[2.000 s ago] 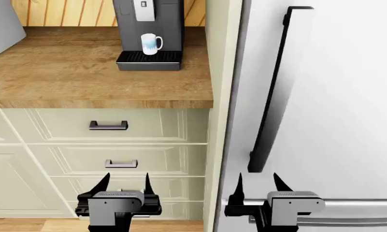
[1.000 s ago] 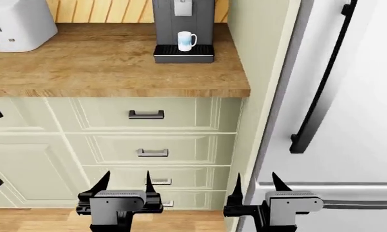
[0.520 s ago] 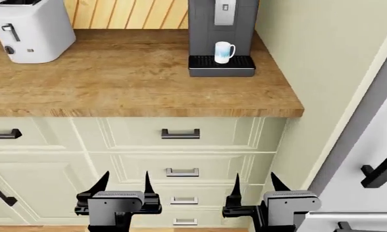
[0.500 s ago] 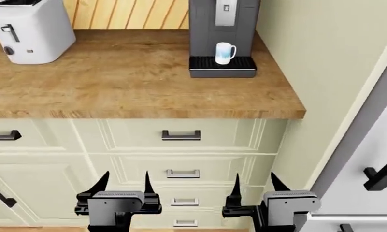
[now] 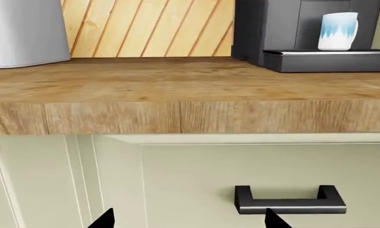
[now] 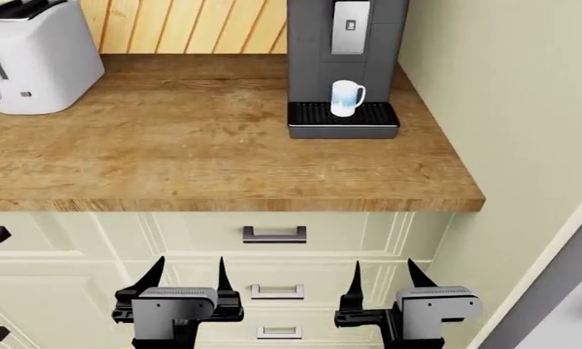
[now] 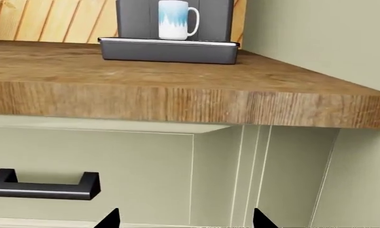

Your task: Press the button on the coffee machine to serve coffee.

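Left gripper (image 6: 186, 275) and right gripper (image 6: 382, 275): fingers spread, nothing grasped, hung low before the drawer fronts, below the counter's front edge. Above them, a dark drawer handle (image 6: 274, 234) under the wooden countertop (image 6: 203, 153). Coffee machine (image 6: 346, 43) stood at the back right corner, a white mug (image 6: 345, 98) on its drip tray (image 6: 343, 120). Button (image 6: 350, 25) sat tiny on the machine's pale front panel, well apart from both grippers. White toaster (image 6: 34, 62) at the back left.

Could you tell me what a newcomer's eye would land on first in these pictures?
The dark coffee machine stands at the back right of the wooden counter, a white mug on its drip tray. A white toaster sits far left. Both open hands, left and right, hang low before the drawers.
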